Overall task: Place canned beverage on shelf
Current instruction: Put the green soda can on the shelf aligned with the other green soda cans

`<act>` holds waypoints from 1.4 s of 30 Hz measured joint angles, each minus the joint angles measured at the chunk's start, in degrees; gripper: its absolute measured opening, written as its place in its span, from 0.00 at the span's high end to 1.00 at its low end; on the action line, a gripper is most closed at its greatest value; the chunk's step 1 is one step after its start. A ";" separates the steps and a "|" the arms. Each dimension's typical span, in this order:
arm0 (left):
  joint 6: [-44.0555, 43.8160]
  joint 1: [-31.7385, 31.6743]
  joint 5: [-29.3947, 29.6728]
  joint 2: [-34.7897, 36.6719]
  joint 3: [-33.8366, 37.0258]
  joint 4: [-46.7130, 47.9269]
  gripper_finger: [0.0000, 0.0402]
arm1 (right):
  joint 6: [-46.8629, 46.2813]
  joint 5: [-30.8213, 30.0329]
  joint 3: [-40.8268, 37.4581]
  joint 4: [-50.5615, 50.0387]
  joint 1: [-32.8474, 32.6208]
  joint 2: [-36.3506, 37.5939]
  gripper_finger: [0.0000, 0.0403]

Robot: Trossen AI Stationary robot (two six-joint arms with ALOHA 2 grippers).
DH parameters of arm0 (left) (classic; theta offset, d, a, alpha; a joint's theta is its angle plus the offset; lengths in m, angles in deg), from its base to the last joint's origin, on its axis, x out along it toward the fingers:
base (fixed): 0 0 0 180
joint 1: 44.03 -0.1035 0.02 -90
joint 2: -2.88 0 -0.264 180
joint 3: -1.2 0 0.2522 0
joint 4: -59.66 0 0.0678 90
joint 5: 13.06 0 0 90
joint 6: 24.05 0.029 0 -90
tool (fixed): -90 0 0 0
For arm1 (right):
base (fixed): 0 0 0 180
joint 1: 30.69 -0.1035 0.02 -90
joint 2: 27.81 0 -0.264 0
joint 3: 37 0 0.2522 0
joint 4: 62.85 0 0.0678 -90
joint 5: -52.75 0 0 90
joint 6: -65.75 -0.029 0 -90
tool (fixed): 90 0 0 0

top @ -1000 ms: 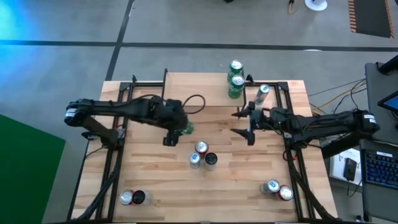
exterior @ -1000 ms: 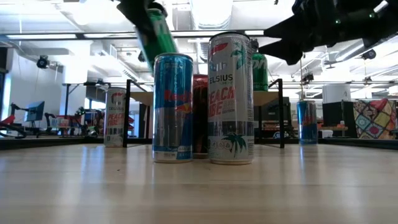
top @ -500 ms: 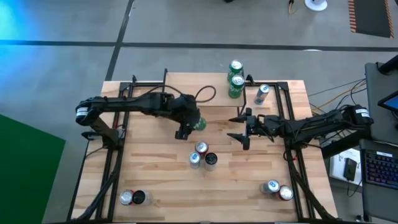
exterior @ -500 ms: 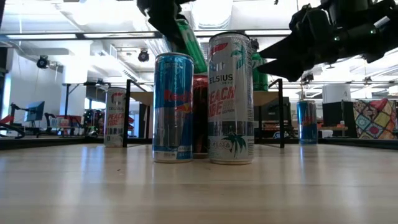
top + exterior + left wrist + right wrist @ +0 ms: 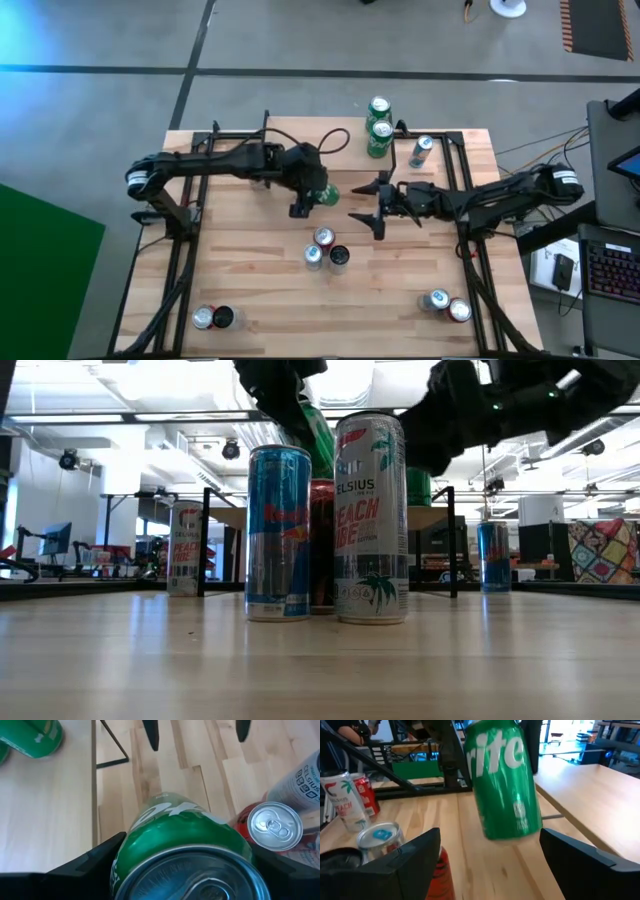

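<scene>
My left gripper (image 5: 308, 197) is shut on a green Sprite can (image 5: 323, 193), held in the air over the middle of the table, just in front of the shelf. The can also shows in the right wrist view (image 5: 504, 780) and the low view (image 5: 316, 435). The shelf (image 5: 335, 148) is a light-wood board on black legs along the table's far side. Two green cans (image 5: 379, 125) stand at its right end, and a blue can stands on the table just right of it. My right gripper (image 5: 368, 204) is open and empty, a little to the right of the held can, its fingers pointing at it. My left gripper pinches the green can between its two fingers, on the side wall near the silver end (image 5: 150, 845); one finger (image 5: 97, 862) is on each side. The fingers come slanting down from the table's left. The can hangs tilted below them, its other end (image 5: 516, 831) clear of the table.
Three cans stand together at the table's middle (image 5: 325, 250), right below the held can. Two more cans stand at the front left (image 5: 213, 318) and two at the front right (image 5: 448, 305). Black frame rails run along both table sides.
My left gripper has carried the green can toward the table's right and slightly toward the far edge, nearer the shelf, keeping it lifted and tilted. My right gripper, still open, has moved toward the table's left, closer to the held can.
</scene>
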 joint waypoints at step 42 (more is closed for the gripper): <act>-3.77 -0.04 -6.20 7.68 3.98 -7.55 0.12 | 2.62 5.42 8.57 8.62 4.85 -16.12 0.27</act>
